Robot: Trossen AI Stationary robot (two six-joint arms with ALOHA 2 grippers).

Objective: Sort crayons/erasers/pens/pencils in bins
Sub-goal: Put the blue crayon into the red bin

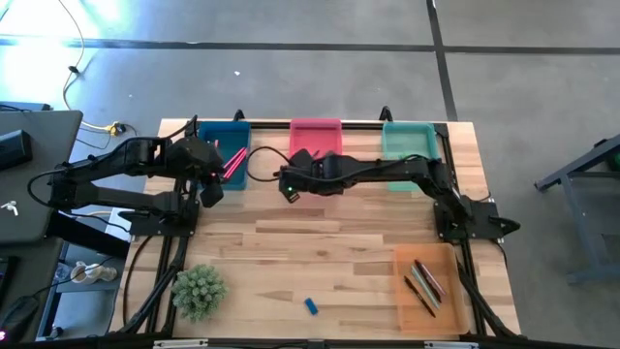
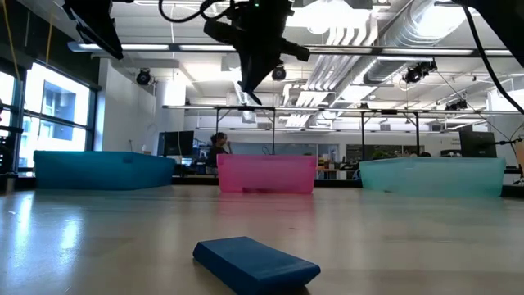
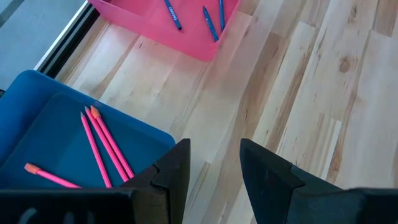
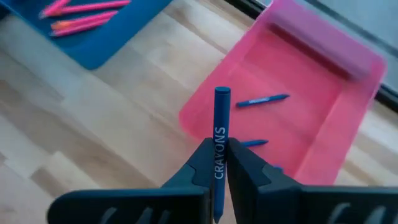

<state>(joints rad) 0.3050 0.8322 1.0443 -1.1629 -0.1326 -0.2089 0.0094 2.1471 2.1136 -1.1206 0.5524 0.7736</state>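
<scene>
My right gripper [image 4: 221,149] is shut on a blue crayon [image 4: 221,118] marked CRAYONS. It hangs above the table by the near edge of the pink bin [image 4: 323,93], which holds other blue crayons [image 4: 261,101]. In the high view this gripper [image 1: 288,184] is in front of the pink bin [image 1: 316,134]. My left gripper [image 3: 214,155] is open and empty over the table by the dark blue bin [image 3: 56,130], where pink pencils [image 3: 102,146] lie. A blue eraser [image 2: 254,264] lies flat near the table's near edge [image 1: 311,306]. The teal bin [image 1: 407,141] stands at the far right. My right gripper pinches the blue crayon between its two fingers [image 4: 202,163], on the printed part of the shaft [image 4: 220,158]. The crayon lies along the fingers, and its free end [image 4: 222,93] sticks out past the fingertips. It is lifted clear of the table and points down at a slant [image 2: 246,92].
The translucent orange bin [image 1: 426,286] at the near right holds several sticks [image 1: 424,281]. A small green plant [image 1: 199,291] stands at the near left. A black cable [image 1: 260,160] loops between the blue and pink bins. Bare wood lies in the table's middle [image 1: 320,242].
</scene>
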